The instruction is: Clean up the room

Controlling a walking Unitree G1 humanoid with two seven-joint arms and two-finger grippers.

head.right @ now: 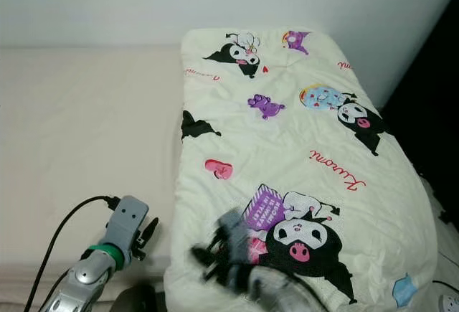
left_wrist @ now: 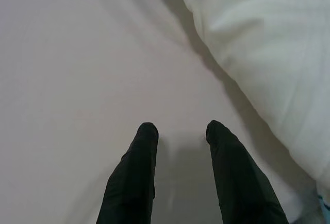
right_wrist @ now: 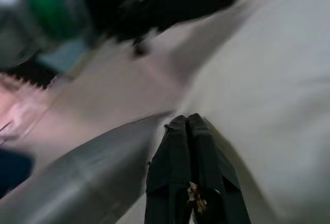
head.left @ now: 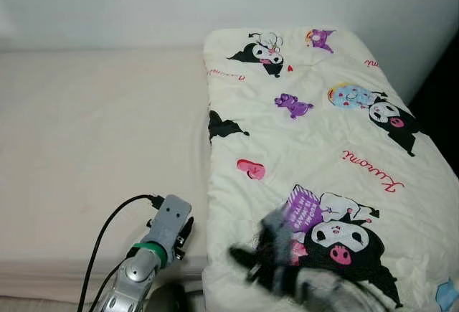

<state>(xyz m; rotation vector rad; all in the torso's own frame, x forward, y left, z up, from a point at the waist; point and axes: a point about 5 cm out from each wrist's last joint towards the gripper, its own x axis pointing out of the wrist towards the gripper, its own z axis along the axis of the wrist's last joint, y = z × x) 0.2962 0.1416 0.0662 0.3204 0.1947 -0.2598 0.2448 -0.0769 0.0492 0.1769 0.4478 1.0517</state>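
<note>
Blanket [head.left: 315, 147] under blurred right end effector [right_wrist: 188, 123], fingers together.

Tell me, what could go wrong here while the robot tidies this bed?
The right gripper, blurred with motion and shut, sits over the cream cartoon-print quilt near its front edge; a fast sweep might snag the fabric and drag it askew. The left gripper is open just above the beige bed sheet, beside the quilt's edge, so it could catch that edge. The black cable on the left arm might also snag.
</note>
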